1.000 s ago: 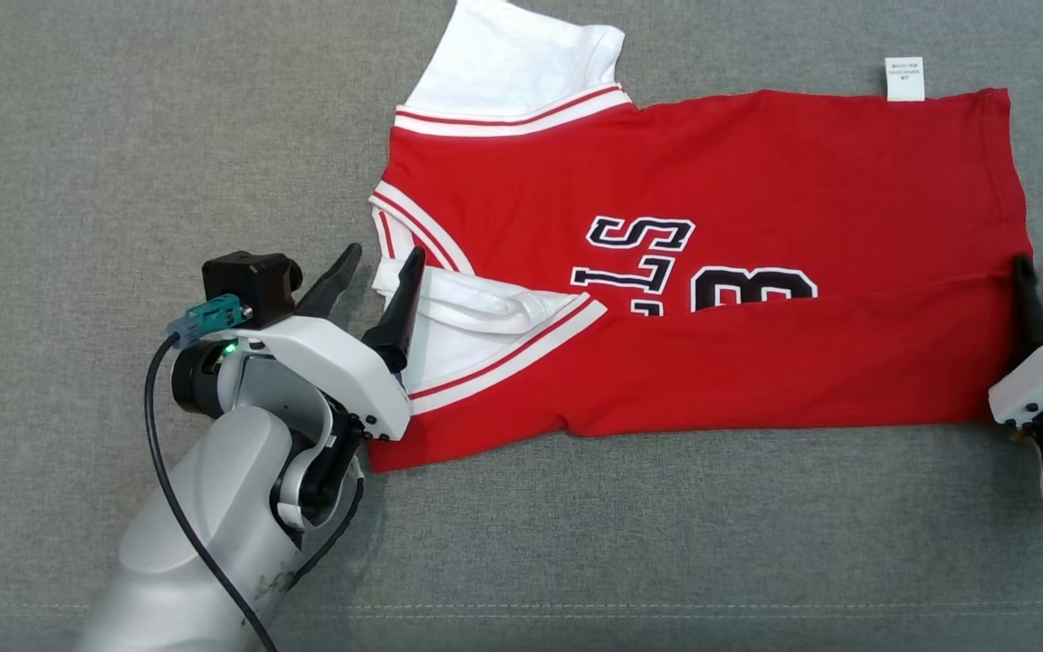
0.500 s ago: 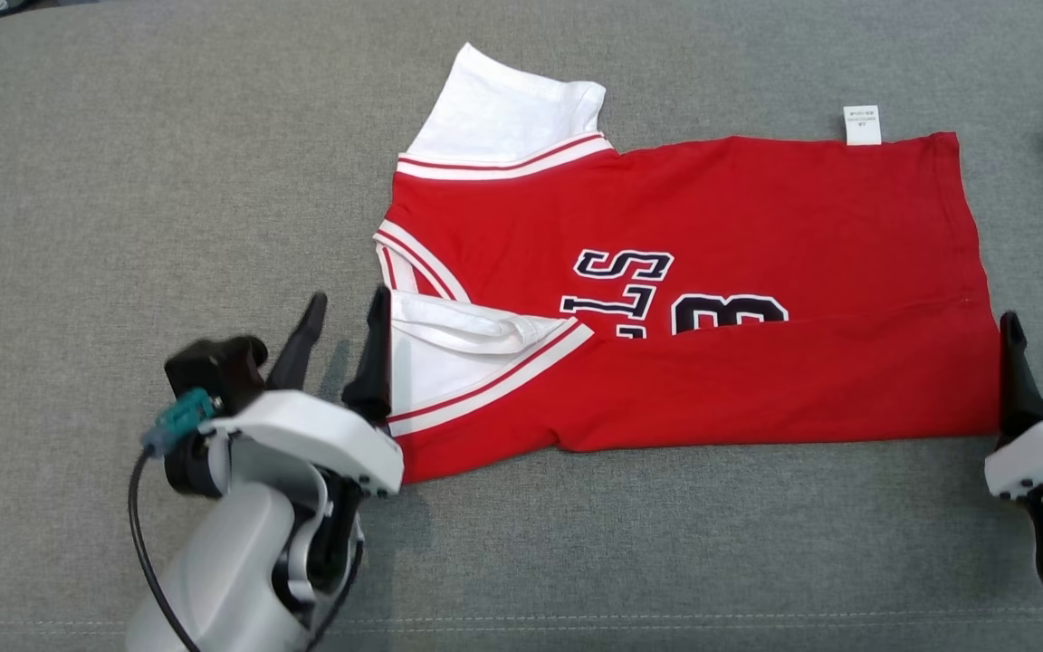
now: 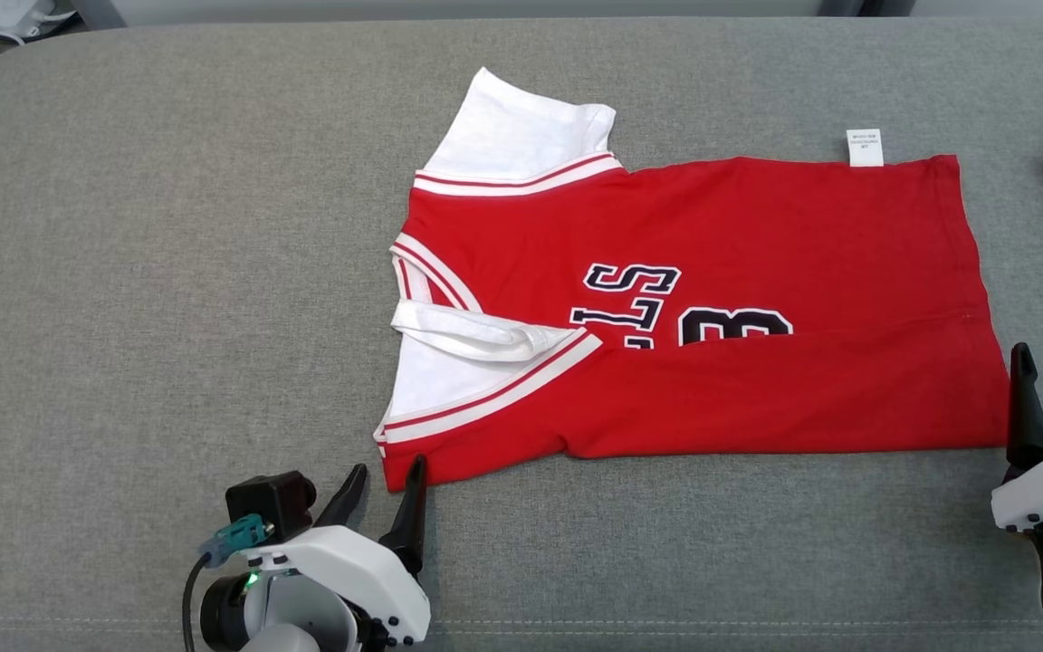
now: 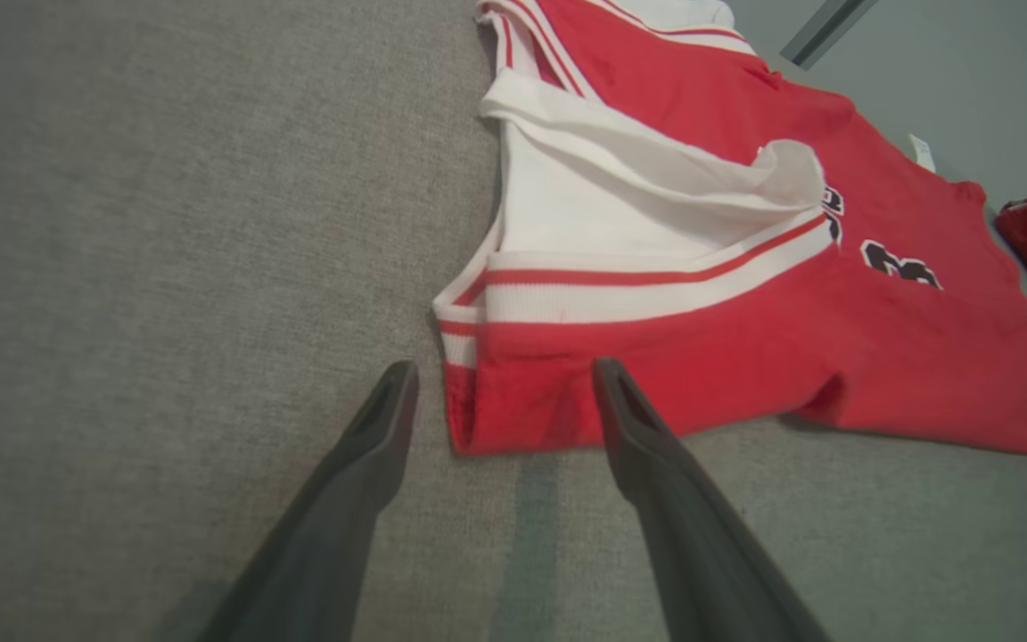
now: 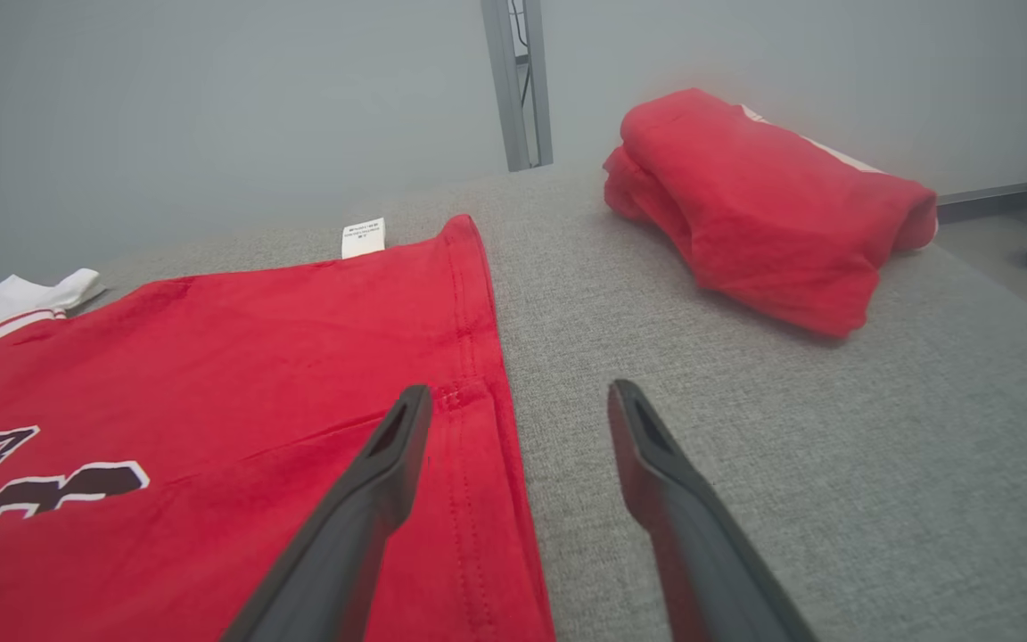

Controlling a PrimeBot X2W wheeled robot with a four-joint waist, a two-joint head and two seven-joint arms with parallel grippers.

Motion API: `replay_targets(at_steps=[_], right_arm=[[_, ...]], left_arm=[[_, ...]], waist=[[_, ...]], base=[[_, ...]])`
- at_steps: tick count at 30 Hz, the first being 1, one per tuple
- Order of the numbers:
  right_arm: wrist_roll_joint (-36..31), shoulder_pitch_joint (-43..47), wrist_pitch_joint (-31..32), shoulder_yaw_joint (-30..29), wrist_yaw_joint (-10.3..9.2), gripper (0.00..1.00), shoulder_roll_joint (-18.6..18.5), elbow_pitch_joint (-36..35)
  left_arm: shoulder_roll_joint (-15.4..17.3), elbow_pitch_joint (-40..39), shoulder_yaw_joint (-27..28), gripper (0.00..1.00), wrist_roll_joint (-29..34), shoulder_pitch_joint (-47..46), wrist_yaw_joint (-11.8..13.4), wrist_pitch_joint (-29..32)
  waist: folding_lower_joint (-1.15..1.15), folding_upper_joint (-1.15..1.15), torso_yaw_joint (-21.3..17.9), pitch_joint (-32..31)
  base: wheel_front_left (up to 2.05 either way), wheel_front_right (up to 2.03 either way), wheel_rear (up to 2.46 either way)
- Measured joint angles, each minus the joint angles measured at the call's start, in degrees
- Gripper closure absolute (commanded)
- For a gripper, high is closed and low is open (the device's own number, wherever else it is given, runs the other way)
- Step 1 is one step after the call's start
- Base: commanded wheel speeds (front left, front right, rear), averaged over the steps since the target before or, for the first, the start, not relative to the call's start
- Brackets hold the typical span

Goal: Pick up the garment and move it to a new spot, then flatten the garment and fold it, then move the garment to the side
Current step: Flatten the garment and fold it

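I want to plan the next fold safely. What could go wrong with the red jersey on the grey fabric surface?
The bunched white sleeve lies on the folded flap of the red jersey; another fold may trap that wrinkle. The second folded red garment lies beyond the open right gripper; moving the jersey aside might bump it.

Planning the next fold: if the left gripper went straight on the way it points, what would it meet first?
Probably the jersey: its near red corner lies just ahead of the left gripper, between the open fingertips in the wrist view. The gripper's height above the cloth is unclear.
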Motion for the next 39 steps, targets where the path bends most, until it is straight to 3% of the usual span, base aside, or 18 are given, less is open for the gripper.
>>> replay_targets(at_steps=[4, 5, 6, 9, 21, 22, 23, 24, 34, 39], right_arm=[[0.01, -0.01, 0.0, 0.38, 0.0, 0.0, 0.02, -0.2], [0.01, 0.0, 0.0, 0.54, 0.0, 0.0, 0.02, -0.13], [0.02, 0.0, 0.01, 0.78, 0.0, 0.0, 0.1, -0.03], [0.18, 0.04, 0.31, 1.45, 0.0, 0.0, 0.2, 0.65], [6.7, 0.52, 4.68, 5.9, 0.0, 0.0, 0.12, 7.19], [7.19, 0.36, 4.68, 6.37, 0.0, 0.51, 0.0, 7.54], [7.38, 0.04, 4.68, 7.0, 0.0, 0.67, -0.25, 8.11], [7.69, -0.35, 4.68, 7.58, 0.0, 1.0, -0.53, 8.65], [10.4, -0.74, 4.1, 12.51, 0.01, 1.0, -2.85, 9.48], [11.65, 1.93, 4.09, 14.4, 0.01, 1.0, -4.71, 6.8]], left_arm=[[-0.04, 1.67, -0.58, 0.04, -0.04, -0.15, -0.4, 1.38], [-0.16, 2.19, -0.67, 0.37, -0.05, -0.26, -0.45, 1.38], [-0.19, 2.65, -0.77, 0.62, -0.05, -0.43, -1.0, 1.38], [-0.37, 3.6, -0.79, 1.0, -0.24, -1.14, -1.91, 1.26], [-0.91, 8.81, -1.47, 1.0, -0.52, -3.87, -4.66, 0.78], [-0.9, 9.05, -1.49, 1.0, -0.52, -3.93, -4.92, 0.77], [-0.9, 9.24, -1.56, 1.0, -0.52, -4.02, -4.94, 0.63], [-0.92, 9.44, -1.66, 1.0, -0.52, -4.15, -4.95, 0.63], [-0.09, 8.5, -2.49, 1.0, -0.46, -4.41, -5.28, 1.33], [2.09, 3.15, -3.02, 1.0, -0.42, -2.3, -3.46, 3.22]], waist=[[0.0, 0.0, -0.05, 0.31], [0.0, 0.0, -0.07, 0.38], [0.0, 0.0, -0.13, 0.42], [0.0, 0.0, -0.23, 0.51], [0.0, 0.0, -0.43, 0.43], [0.0, 0.0, -0.44, 0.38], [0.0, 0.0, -0.42, 0.35], [0.0, 0.0, -0.38, 0.32], [0.0, 0.0, 0.07, -0.68], [0.0, 0.0, 0.02, -1.17]], base=[[0.0, 0.0, 0.0], [0.0, 0.0, 0.0], [0.0, 0.0, 0.0], [0.0, 0.0, 0.0], [0.0, 0.0, 0.0], [0.0, 0.0, 0.0], [0.0, 0.0, 0.0], [0.0, 0.0, 0.0], [0.0, 0.0, 0.0], [0.0, 0.0, 0.0]])
